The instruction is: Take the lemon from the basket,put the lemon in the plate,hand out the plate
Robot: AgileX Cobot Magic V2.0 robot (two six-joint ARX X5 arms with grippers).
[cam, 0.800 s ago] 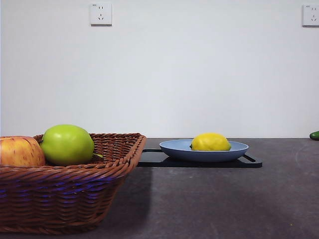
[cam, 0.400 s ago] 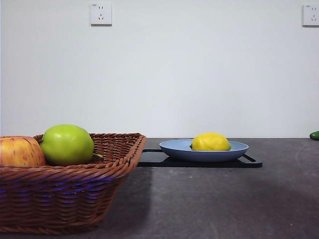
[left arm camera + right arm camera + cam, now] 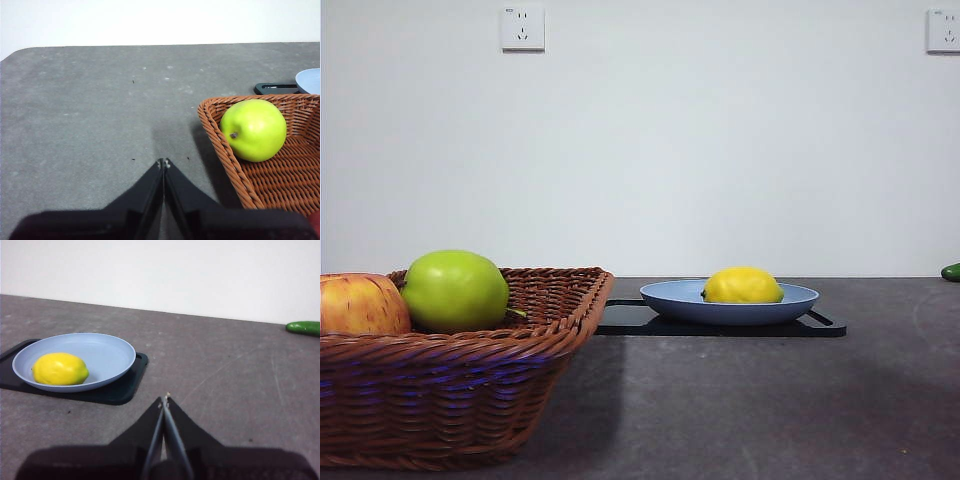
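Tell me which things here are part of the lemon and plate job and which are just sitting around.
Part of the job: lemon, lying in the blue plate; wicker basket; right gripper, shut, nearest the plate.

Just lying about: green apple and red-yellow apple in the basket; black tray under the plate; cucumber.

Non-task items on the dark grey tabletop. A green apple and, touching it, a red-yellow apple cut off by the frame's left edge, both raised above the tabletop near its front left. A flat black rectangular tray lies near the middle of the tabletop, toward its far edge. A green elongated vegetable rests close to the far right edge, well apart from the tray. Two white wall sockets are mounted high on the pale wall behind.
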